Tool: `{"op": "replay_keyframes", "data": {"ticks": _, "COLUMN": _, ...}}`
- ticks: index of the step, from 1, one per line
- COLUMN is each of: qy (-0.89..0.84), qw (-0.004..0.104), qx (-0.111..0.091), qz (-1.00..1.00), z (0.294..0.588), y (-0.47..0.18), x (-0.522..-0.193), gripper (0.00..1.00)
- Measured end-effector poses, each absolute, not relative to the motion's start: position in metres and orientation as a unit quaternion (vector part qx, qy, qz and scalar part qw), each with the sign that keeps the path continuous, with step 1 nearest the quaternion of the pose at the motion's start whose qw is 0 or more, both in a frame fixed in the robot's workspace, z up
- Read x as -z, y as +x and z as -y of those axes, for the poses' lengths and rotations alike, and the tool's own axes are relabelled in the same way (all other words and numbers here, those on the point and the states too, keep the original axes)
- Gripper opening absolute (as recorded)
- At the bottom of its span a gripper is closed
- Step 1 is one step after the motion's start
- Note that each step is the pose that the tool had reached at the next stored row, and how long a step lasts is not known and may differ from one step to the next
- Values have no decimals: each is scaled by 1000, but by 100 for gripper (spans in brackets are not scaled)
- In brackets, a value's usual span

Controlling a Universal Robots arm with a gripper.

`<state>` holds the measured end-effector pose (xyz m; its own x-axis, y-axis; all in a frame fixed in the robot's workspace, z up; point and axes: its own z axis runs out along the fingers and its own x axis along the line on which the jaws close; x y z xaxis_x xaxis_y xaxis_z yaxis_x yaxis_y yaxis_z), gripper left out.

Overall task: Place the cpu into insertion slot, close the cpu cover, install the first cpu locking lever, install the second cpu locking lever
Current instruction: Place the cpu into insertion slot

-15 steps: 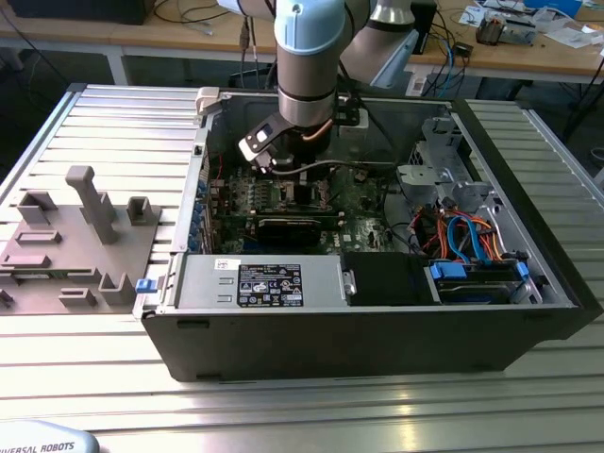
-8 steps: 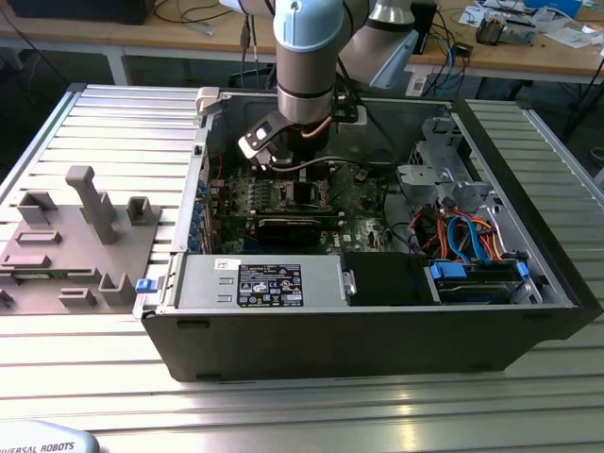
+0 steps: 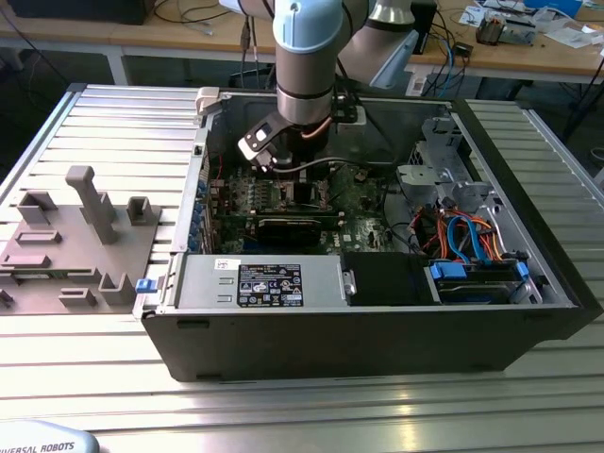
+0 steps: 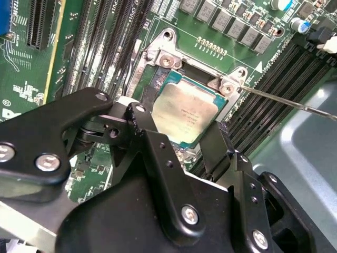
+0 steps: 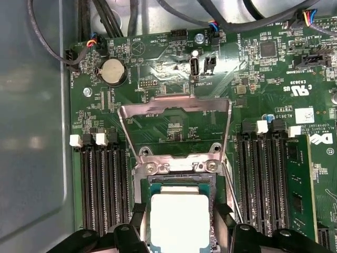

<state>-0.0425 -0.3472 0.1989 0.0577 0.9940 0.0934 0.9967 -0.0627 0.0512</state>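
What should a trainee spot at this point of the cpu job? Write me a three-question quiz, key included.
1. True or false: the cpu cover is shut down over the cpu.
2. Which face of the cpu points up? A) tan-gold B) silvery metal C) black with a white label
3. Fill in: in both wrist views, the claw is nearest to the ___.

Key: 1. False, the cover stands tilted up and open behind the cpu. 2. B. 3. cpu.
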Motion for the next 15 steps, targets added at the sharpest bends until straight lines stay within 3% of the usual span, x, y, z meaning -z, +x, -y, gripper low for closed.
{"op": "replay_keyframes", "data": {"ticks": 4, "qy": -724, "qw": -1, "qx": 37, "qz": 689, "z": 347, "y": -42, "x": -198, "gripper": 62}}
{"op": "replay_keyframes", "data": {"ticks": 15, "qy": -703, "qw": 0, "qx": 37, "qz": 710, "z": 346, "y": -42, "x": -198, "gripper": 62}}
